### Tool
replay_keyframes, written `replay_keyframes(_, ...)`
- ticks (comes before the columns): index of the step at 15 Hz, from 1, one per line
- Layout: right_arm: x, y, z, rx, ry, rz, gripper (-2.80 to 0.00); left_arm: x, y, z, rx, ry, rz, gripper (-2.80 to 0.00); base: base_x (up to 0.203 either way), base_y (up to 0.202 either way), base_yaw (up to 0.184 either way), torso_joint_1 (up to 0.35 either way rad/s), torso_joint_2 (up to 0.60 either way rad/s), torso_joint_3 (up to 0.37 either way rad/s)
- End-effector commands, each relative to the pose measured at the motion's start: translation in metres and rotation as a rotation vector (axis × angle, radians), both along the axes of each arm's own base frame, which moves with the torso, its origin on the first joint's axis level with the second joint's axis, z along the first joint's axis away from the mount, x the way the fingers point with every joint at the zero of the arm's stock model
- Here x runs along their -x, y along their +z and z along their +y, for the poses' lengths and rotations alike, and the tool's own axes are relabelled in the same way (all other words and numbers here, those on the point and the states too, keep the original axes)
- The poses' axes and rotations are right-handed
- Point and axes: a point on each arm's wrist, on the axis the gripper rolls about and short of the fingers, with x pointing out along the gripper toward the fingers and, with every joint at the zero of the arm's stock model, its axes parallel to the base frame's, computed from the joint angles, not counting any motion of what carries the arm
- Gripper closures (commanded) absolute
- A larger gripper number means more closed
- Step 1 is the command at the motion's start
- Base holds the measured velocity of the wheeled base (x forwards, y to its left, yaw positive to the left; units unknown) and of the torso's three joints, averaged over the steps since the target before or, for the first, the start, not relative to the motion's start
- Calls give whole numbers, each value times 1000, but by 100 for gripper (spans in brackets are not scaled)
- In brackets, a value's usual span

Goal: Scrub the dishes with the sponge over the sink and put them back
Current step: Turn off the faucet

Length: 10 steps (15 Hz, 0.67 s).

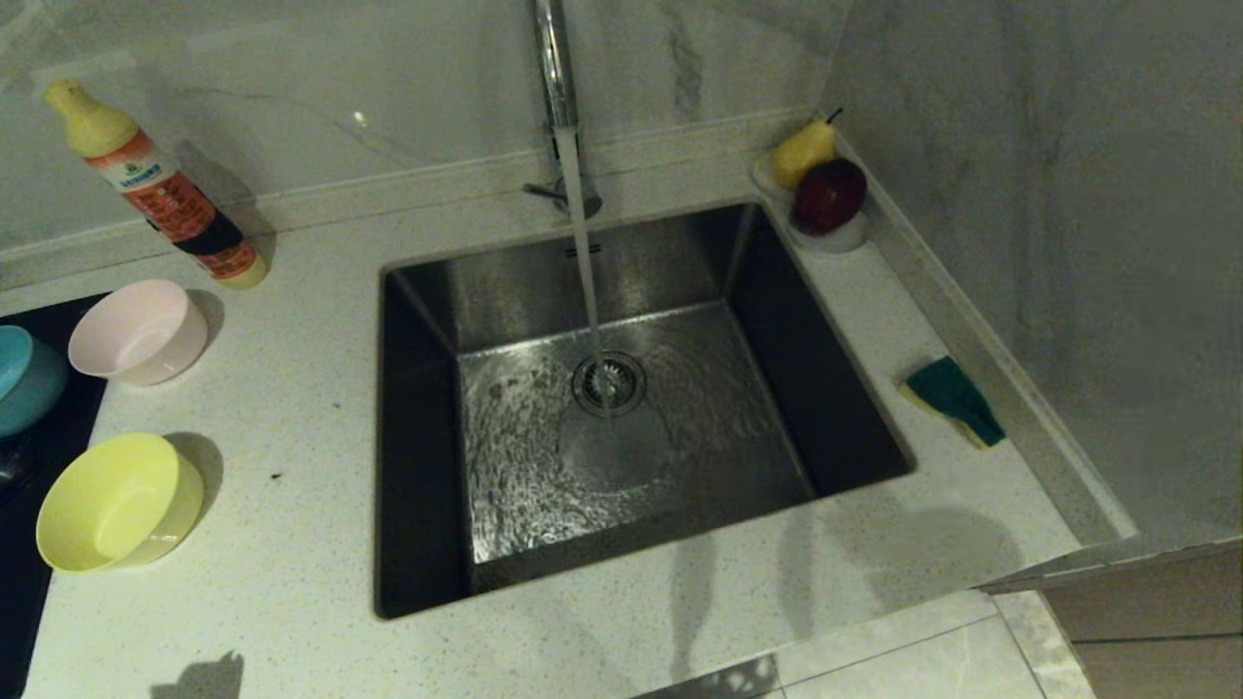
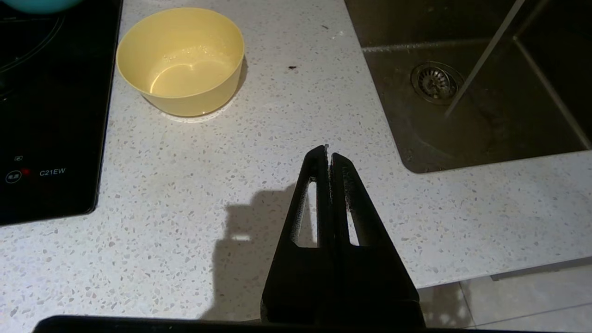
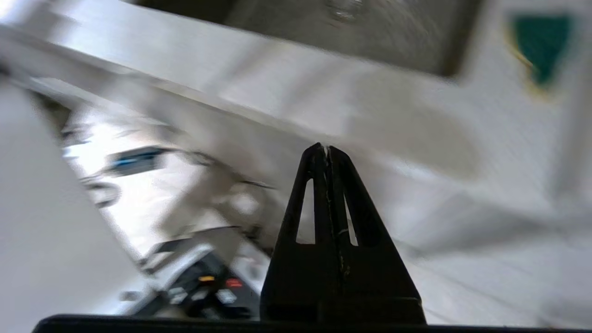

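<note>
Neither gripper shows in the head view; both arms sit out of frame. Large square stainless steel sink has water running from the tall chrome tap onto the round drain strainer. Left of the sink: pale pink round plastic bowl on the white speckled counter, yellow round plastic bowl nearer the counter's front edge, light blue bowl on the black stove top, cut off by the frame edge. Small rectangular sponge, dark green side up with yellow foam showing at its edge, lies on the counter right of the sink, against the wall ledge. Orange-labelled detergent bottle back left; small white dish with a pear and a red apple back right.

Left wrist view: left gripper hovers over the counter between yellow bowl and sink, fingers pressed together, holding nothing.

Right wrist view: motion-blurred. Right gripper also pinched together, empty, near the counter's front edge; sponge well apart from it.

Progress, judged: either not begun or all finished; the layout fits both. Bowls stand upright, sponge lies untouched, tap on.
</note>
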Motion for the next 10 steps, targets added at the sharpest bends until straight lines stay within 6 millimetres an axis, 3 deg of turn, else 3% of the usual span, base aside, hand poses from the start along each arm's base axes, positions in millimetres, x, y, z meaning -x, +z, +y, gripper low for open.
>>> replay_keyframes(1, 16, -37, -2, 9, -149, -53, 0, -3, -11, 0, 1, 1, 40, 0, 0, 0, 0, 0, 0, 0)
replay_keyframes(3, 15, -56, -5, 18, -302, -27, 0, -3, -11, 0, 1, 1, 40, 0, 0, 0, 0, 0, 0, 0)
replay_keyframes(7, 26, -73, -11, -43, -567, -85, 0, -3, -11, 0, 1, 1, 41, 0, 0, 0, 0, 0, 0, 0)
replay_keyframes(10, 24, -79, -12, -106, -616, -51, 0, -3, -11, 0, 1, 1, 40, 0, 0, 0, 0, 0, 0, 0)
